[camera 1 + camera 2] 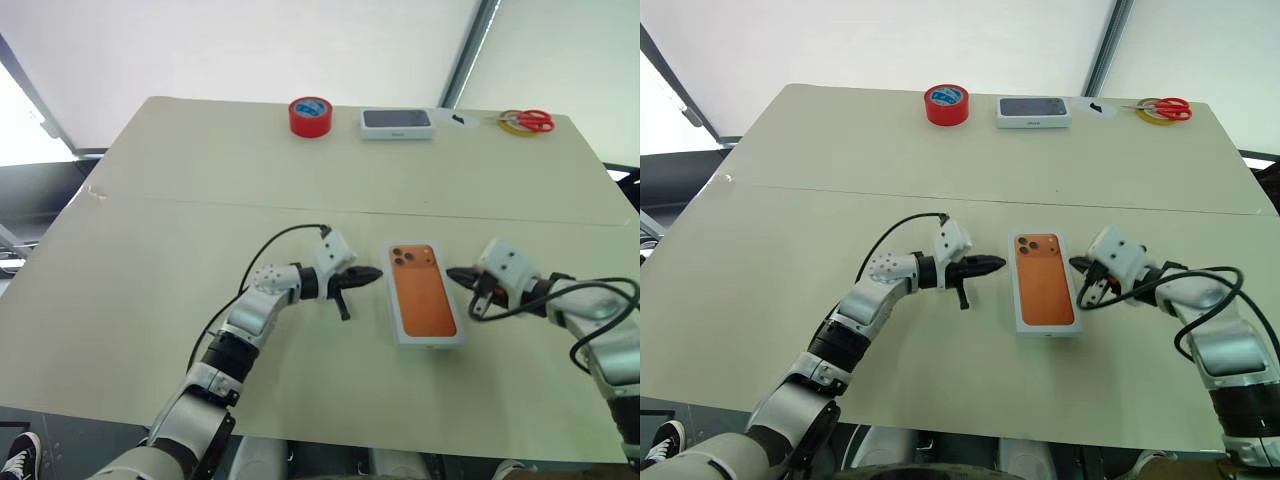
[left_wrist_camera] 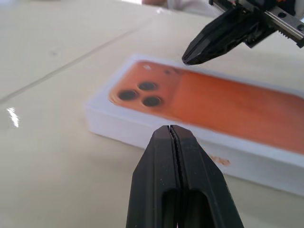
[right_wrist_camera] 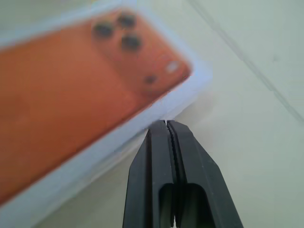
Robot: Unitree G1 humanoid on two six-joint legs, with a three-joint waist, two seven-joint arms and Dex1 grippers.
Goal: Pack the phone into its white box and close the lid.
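Observation:
The lid (image 1: pixel 425 292), white with an orange phone picture on its face, lies flat on the table between my two grippers. It covers the white box, so the box and the phone are hidden. My left gripper (image 1: pixel 375 273) is shut and empty, pointing at the lid's left edge from a short gap away. On the other side my right gripper (image 1: pixel 450 272) is also shut and empty, its tip just off the lid's right edge. In the left wrist view the shut left gripper (image 2: pixel 170 129) faces the lid (image 2: pixel 213 102), with the right gripper (image 2: pixel 191 58) above the far side.
Along the table's far edge stand a red tape roll (image 1: pixel 310 115), a white box with a dark phone picture (image 1: pixel 397 123), and red-handled scissors (image 1: pixel 530 120) on a yellow ring. A seam (image 1: pixel 200 200) crosses the table. Black cables trail from both wrists.

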